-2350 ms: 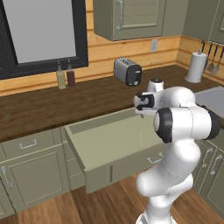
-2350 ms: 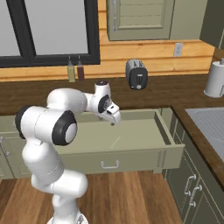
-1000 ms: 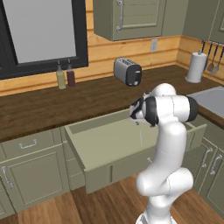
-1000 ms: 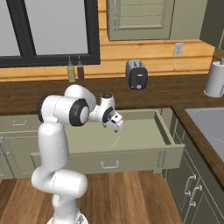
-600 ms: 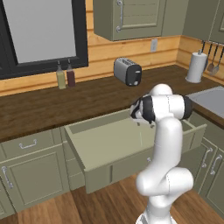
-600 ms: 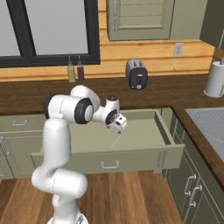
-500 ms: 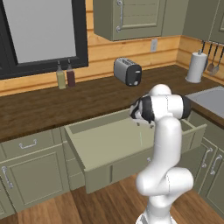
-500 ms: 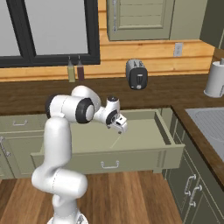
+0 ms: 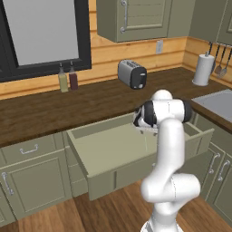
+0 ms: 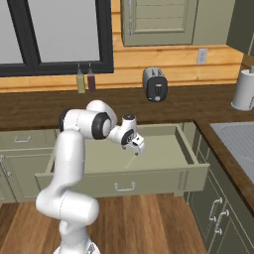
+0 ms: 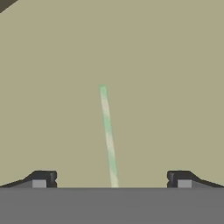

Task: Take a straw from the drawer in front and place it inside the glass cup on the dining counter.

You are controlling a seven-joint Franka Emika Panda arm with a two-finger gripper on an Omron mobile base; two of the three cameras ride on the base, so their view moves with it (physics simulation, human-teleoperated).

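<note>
Lowering the wide-open gripper [image 11: 111,179] straight down onto the straw [image 11: 108,135] lying between its fingertips—on the drawer [image 10: 163,149] floor—should centre it before closing.

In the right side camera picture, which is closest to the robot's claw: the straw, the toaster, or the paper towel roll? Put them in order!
From the open claw, nearest first:
1. The straw, just below it in the drawer.
2. The toaster, behind it on the worktop.
3. The paper towel roll, far off at the right edge.

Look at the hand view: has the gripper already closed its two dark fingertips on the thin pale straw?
No: the gripper stands open, its fingertips wide apart either side of the straw lying on the drawer floor.
</note>
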